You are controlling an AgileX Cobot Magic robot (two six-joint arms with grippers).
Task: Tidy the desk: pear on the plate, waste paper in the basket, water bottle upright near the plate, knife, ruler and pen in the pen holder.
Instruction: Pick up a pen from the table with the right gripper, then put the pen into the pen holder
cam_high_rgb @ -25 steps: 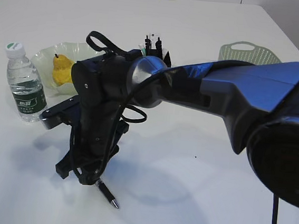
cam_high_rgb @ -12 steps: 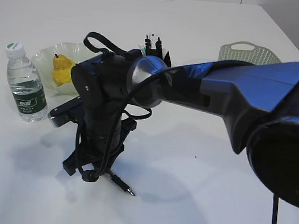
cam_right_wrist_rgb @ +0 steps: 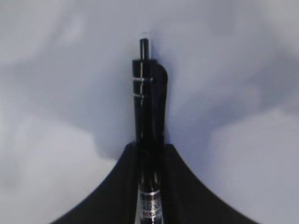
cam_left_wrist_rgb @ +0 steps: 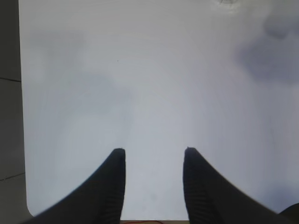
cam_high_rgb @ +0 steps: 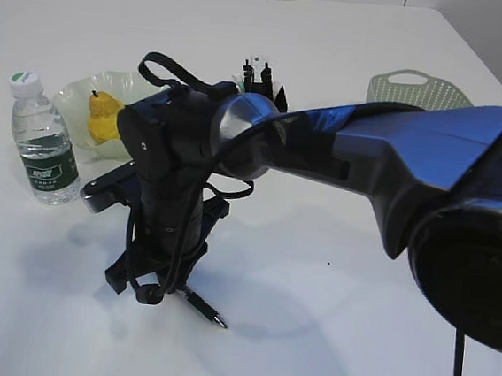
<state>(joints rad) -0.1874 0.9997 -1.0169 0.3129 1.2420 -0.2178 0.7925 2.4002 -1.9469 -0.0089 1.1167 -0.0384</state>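
Observation:
My right gripper (cam_high_rgb: 147,290) reaches across to the left front of the desk (cam_high_rgb: 337,214) and is shut on the black pen (cam_high_rgb: 203,308), whose tip lies low over the tabletop. In the right wrist view the pen (cam_right_wrist_rgb: 148,93) runs straight out between the fingers of the right gripper (cam_right_wrist_rgb: 149,147). The yellow pear (cam_high_rgb: 104,117) lies in the green plate (cam_high_rgb: 75,95). The water bottle (cam_high_rgb: 43,145) stands upright just left of the plate. Behind the arm is the black pen holder (cam_high_rgb: 263,81), with items sticking out. My left gripper (cam_left_wrist_rgb: 154,150) is open over bare desk.
The grey-green basket (cam_high_rgb: 418,87) sits at the back right, its inside hidden from here. The blue right arm (cam_high_rgb: 386,165) spans the middle of the exterior view. In the left wrist view the desk edge (cam_left_wrist_rgb: 21,116) runs along the left, with dark floor beyond.
The right gripper's fingers have closed onto the pen. The gripper shifted slightly back, and the pen's free end swung to the right.

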